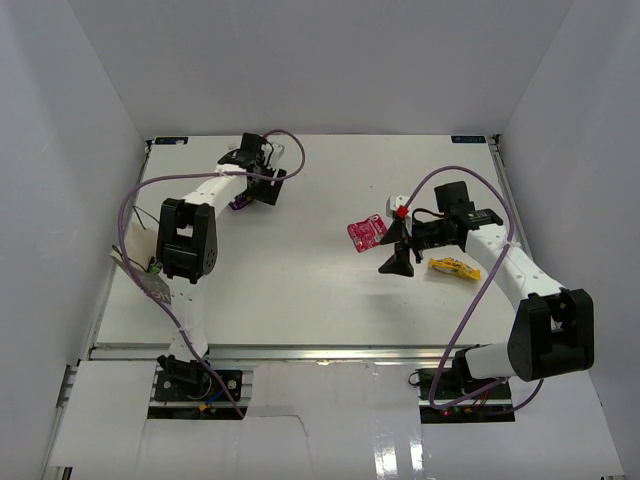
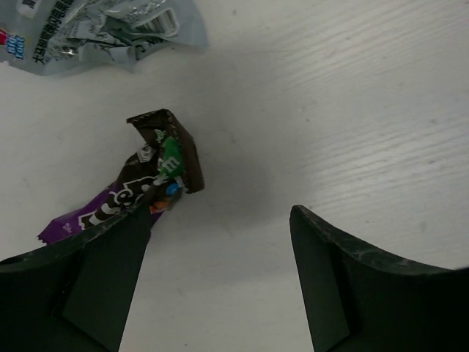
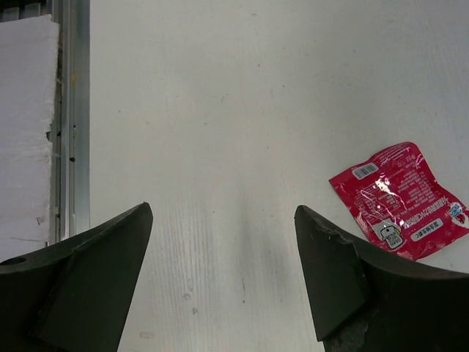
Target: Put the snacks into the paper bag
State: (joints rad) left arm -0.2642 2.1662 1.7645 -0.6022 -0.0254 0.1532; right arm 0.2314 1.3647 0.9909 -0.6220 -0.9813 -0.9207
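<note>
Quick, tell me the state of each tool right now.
Left tool: open, holding nothing; a brown candy packet lies beside one finger.
Right tool: open, holding nothing; a red packet lies off to one side.

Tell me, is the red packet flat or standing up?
Flat. The red packet lies spread on the table, its whole printed face showing, and nothing is holding it.
</note>
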